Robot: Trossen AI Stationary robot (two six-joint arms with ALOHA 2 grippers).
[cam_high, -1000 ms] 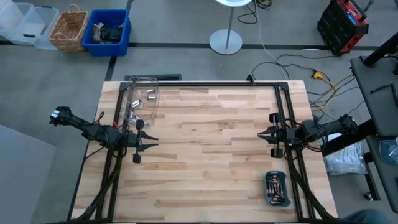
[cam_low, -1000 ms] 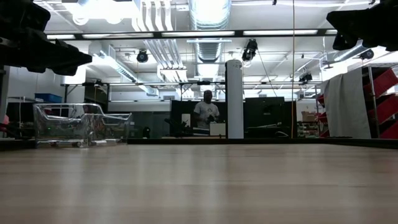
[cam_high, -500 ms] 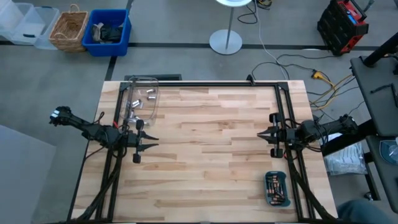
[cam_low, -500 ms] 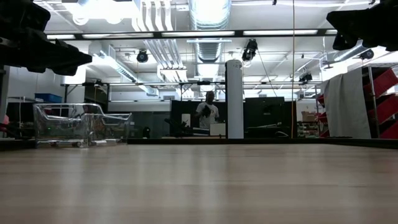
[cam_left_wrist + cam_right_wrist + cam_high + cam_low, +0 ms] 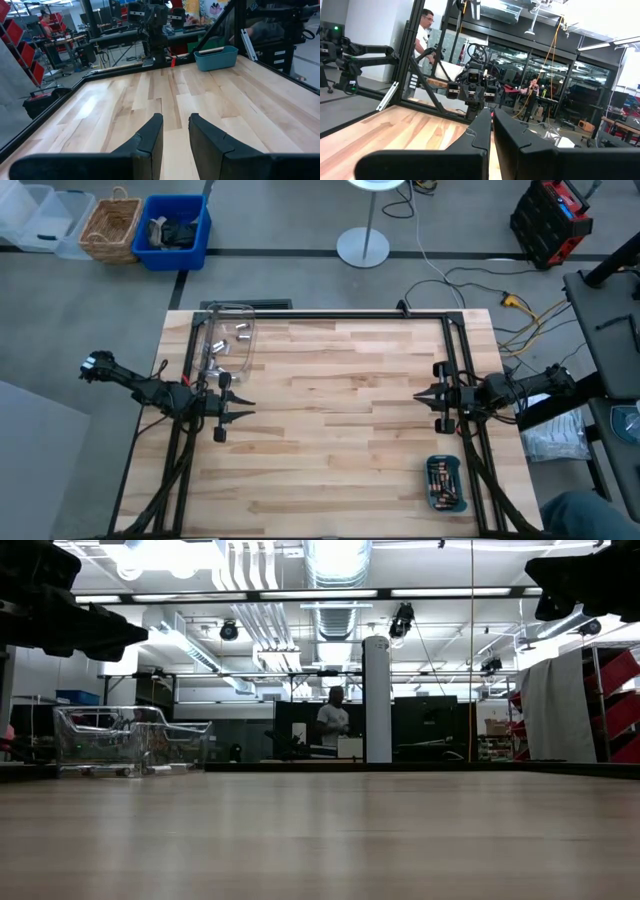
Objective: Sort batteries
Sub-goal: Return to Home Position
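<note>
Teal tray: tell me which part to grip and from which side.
Probably from straight above with the right gripper, pinching one long wall of the teal tray near its middle, one finger outside, one inside. It lies flat and open-topped with thin upright walls, and the batteries lie loose inside, so keep it level.

place: robotics lab | cues: exposed ceiling ducts [image 5: 337,565]; strip lights [image 5: 330,593]; red storage racks [image 5: 622,705]; workbenches [image 5: 117,37]

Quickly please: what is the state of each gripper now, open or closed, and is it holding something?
Left gripper: open, holding nothing.
Right gripper: closed, holding nothing.
</note>
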